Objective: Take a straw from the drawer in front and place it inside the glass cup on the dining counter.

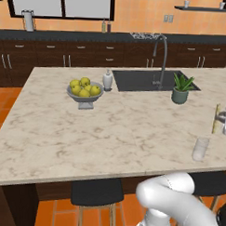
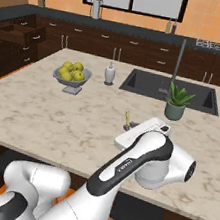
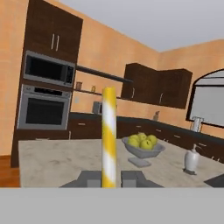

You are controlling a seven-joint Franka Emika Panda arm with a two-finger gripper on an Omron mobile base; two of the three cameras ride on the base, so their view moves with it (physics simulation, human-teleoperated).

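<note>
Where the left base view reaches its right edge, the straw [image 1: 216,118] is seen upright above the counter [image 1: 109,128], near the cup [image 1: 200,149]. From the right, the straw [image 2: 127,118] pokes above the gripper [image 2: 129,128]. By hand view, it is clamped between shut fingers [image 3: 89,178].

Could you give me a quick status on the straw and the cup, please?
Gripper shut on the straw, held over the dining counter. Glass cup near the counter's front edge, no straw in it. Nothing seen in the way.
</note>
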